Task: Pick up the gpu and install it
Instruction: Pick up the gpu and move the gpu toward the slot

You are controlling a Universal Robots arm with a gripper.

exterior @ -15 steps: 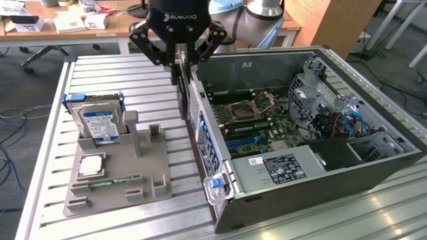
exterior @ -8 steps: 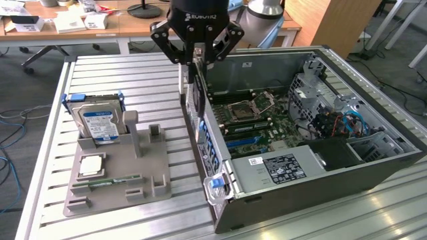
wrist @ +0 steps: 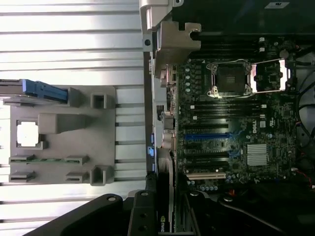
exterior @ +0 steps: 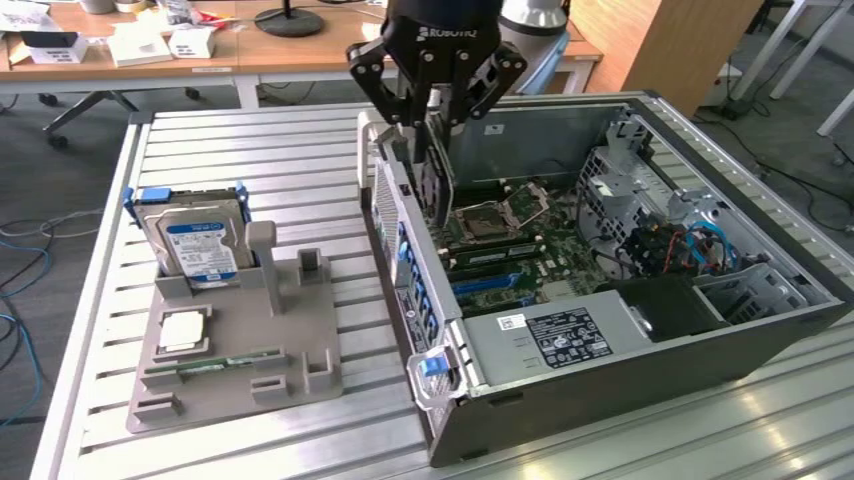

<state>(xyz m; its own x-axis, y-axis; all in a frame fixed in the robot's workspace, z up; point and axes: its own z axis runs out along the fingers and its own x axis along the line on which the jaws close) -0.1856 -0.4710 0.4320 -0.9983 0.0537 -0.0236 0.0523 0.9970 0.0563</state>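
Black end effector [exterior: 430,125] clamps the gpu [exterior: 437,185] upright, at the open computer case's top rim, well above the motherboard [exterior: 514,235]: pickup done, seating apparently unfinished.

Slatted metal bench [exterior: 267,150] carrying a grey holder [exterior: 287,350] near the edge at the exterior view's left. Upright at the holder's far end, a blue-labelled hard drive [exterior: 196,245]; flat nearer the front edge, a square processor chip [exterior: 183,330] and a slim green memory stick [exterior: 214,363]. Just beside the holder, an open computer case [exterior: 747,330], motherboard [exterior: 534,265] and power supply [exterior: 567,335] exposed.
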